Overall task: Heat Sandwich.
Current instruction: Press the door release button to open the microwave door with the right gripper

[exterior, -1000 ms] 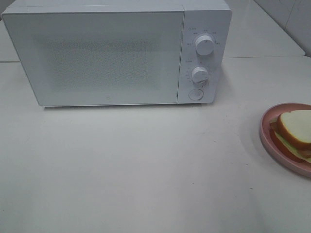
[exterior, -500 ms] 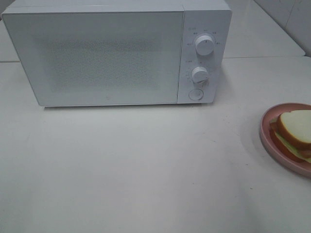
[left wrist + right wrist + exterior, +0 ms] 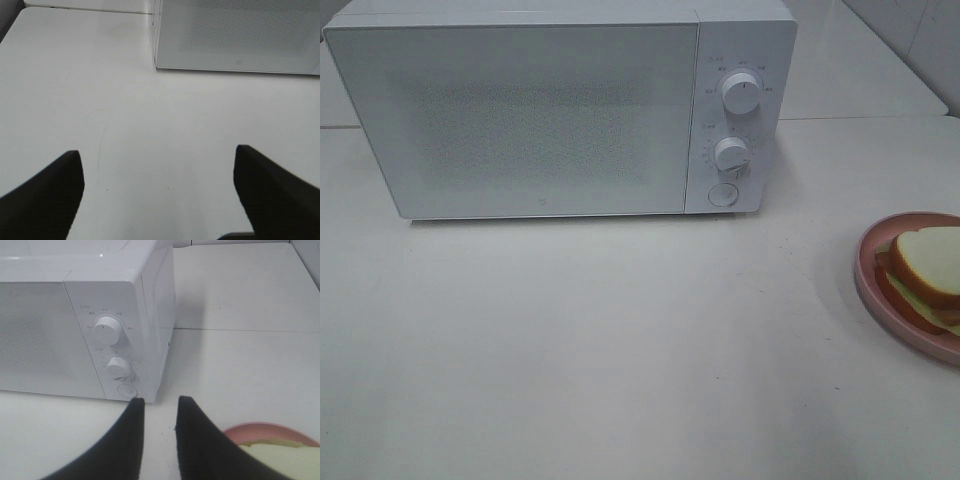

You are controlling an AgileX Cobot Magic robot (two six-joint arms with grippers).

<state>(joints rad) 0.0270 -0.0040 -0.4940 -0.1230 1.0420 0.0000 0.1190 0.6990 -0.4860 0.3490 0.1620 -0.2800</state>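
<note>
The sandwich (image 3: 925, 265), white bread with a tan crust over red and pale green layers, lies on a round pink plate (image 3: 868, 285) at the table's right edge, partly cut off by the frame. Neither arm shows in the high view. My right gripper (image 3: 159, 402) hovers over the table between the microwave and the plate (image 3: 260, 431). Its dark fingers stand a narrow gap apart with nothing between them, and the sandwich (image 3: 280, 457) is just beside it. My left gripper (image 3: 157, 155) is wide open over bare table, empty, facing the microwave's front corner.
A white microwave (image 3: 520, 120) stands at the back with its door shut. Its control panel on the right carries two knobs (image 3: 742, 92) (image 3: 731, 154) and a round button (image 3: 723, 194). The white table (image 3: 620, 350) stretches in front of it.
</note>
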